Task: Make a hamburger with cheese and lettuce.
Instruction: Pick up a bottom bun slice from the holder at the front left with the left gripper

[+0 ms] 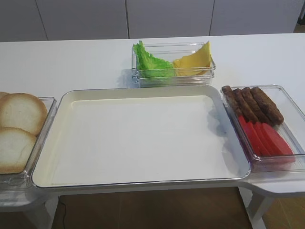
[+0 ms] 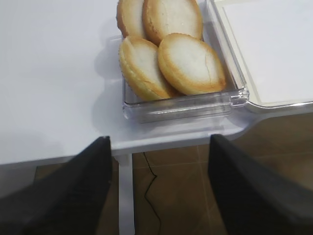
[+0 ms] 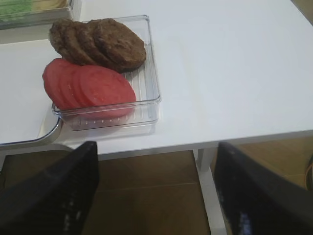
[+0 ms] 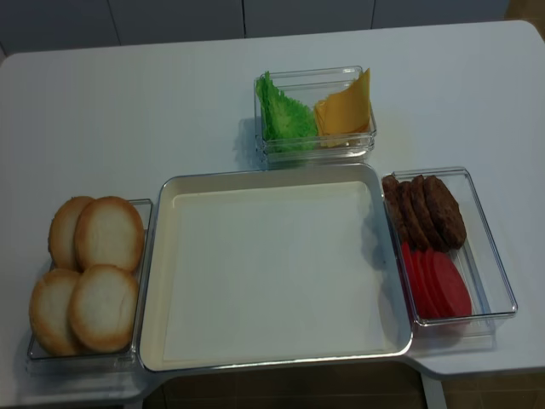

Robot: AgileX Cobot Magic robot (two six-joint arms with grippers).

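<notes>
Several round bun halves [image 2: 190,63] for the hamburger, pale-faced with golden crusts, lie in a clear box [image 4: 85,362] at the table's left. Ruffled green lettuce [image 4: 285,115] and yellow-orange cheese slices [image 4: 345,106] share a clear box at the back centre. My left gripper [image 2: 160,139] hangs open off the table's front edge, short of the bun box, with only floor between its fingers. My right gripper [image 3: 157,145] is likewise open and empty off the front edge, near the right box. Neither gripper shows in the exterior views.
A large cream tray [image 4: 272,176] with a raised rim fills the middle, nothing on it. A clear box on the right holds dark brown patties [image 4: 426,209] and red slices [image 4: 438,281]. White table legs [image 2: 124,196] stand below the front edge.
</notes>
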